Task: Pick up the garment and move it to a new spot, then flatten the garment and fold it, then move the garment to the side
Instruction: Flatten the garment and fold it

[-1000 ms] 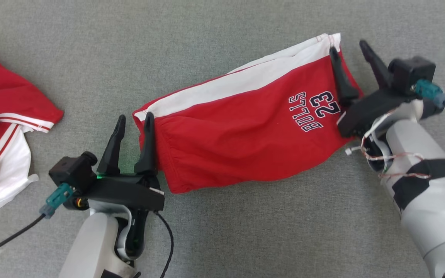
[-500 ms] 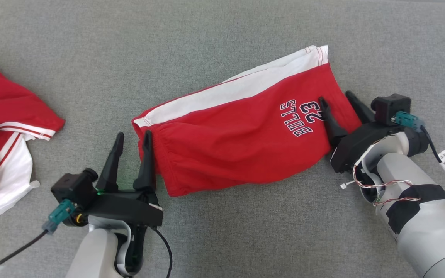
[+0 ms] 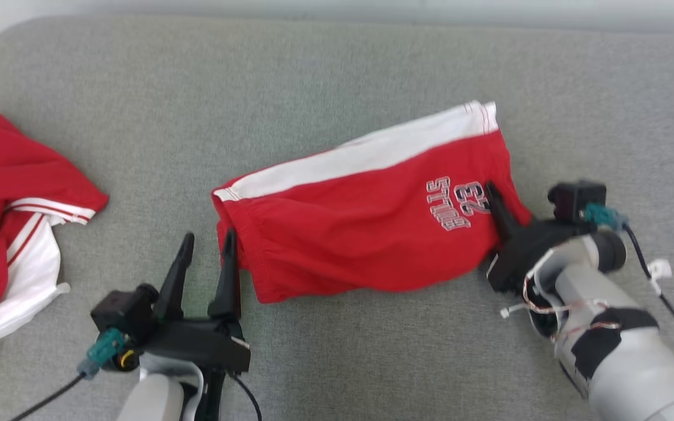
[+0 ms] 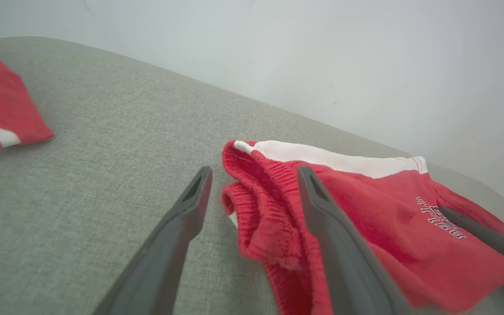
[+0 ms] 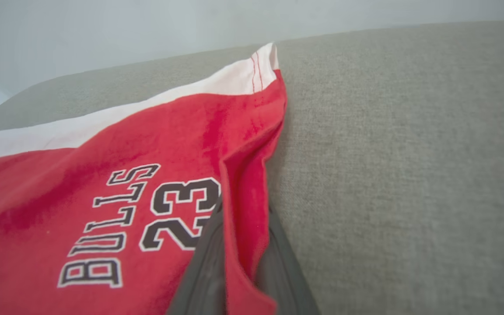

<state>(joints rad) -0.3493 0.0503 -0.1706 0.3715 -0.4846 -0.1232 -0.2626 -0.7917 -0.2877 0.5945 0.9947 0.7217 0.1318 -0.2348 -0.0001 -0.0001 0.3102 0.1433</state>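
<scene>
Red shorts [image 3: 366,234] lie mid-desk, white stripe along far side, waistband toward left, hem toward right. Grey fabric-covered desk [image 3: 337,70].

Right tool [image 3: 494,193]: fingers closed, pinching shorts' hem fold just beside "23" print; red cloth squeezed between fingers in right wrist view. Right forearm comes in from near-right corner, slanting toward far-left.

Left tool [image 3: 209,235]: fingers spread wide, nothing held, pointing to far edge. Right finger at waistband, contact unclear; left finger over bare desk. Forearm rises from near edge.

Second red-white garment [image 3: 9,193] bunched at left edge.
</scene>
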